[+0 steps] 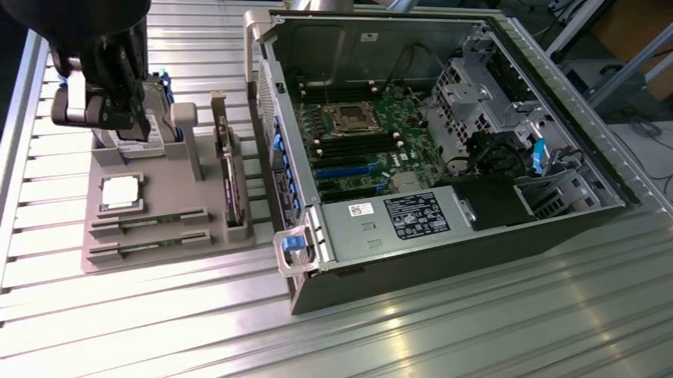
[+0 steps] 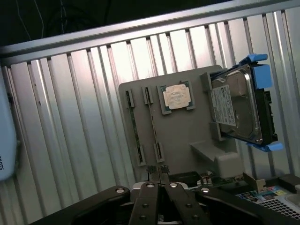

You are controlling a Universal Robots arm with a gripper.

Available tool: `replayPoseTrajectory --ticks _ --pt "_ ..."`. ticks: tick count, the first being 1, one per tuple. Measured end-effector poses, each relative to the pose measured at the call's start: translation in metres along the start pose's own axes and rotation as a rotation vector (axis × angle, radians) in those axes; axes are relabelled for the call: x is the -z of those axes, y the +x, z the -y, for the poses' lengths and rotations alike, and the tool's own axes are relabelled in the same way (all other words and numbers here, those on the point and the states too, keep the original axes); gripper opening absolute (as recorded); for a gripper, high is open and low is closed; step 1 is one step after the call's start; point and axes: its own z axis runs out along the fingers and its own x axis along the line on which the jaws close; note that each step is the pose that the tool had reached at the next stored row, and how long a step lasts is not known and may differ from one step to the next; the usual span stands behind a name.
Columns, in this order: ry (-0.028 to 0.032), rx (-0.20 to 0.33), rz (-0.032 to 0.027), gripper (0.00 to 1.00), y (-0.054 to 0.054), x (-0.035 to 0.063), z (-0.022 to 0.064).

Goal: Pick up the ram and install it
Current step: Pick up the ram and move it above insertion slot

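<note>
Two ram sticks stand on edge in the slotted holders of a grey parts tray (image 1: pixel 158 177); one ram stick (image 1: pixel 147 223) lies nearest the silver CPU (image 1: pixel 120 191), the other (image 1: pixel 145 246) by the tray's front edge. In the wrist view the same ram sticks (image 2: pixel 134 126) (image 2: pixel 153 129) appear as thin dark lines beside the CPU (image 2: pixel 177 97). My gripper (image 1: pixel 110 118) hangs over the tray's back corner by the hard drive (image 1: pixel 156 118), well above the ram. Its fingertips (image 2: pixel 159 177) are pressed together with nothing between them.
An open computer case (image 1: pixel 547 213) lies to the exterior view's right of the tray, its motherboard (image 1: pixel 363 142) exposed with dark memory slots around the CPU socket. An expansion card (image 1: pixel 229 177) stands upright on the tray's case side. The hard drive (image 2: pixel 239 105) has blue brackets. Ribbed metal table all around.
</note>
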Motion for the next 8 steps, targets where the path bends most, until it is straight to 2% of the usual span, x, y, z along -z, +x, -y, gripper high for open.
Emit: replayPoseTrajectory --ticks 3,8 --pt "-0.0012 0.055 -0.002 0.11 0.0 0.0 0.0" --pt "-0.0013 0.061 -0.0022 0.11 0.0 -0.0001 0.0"
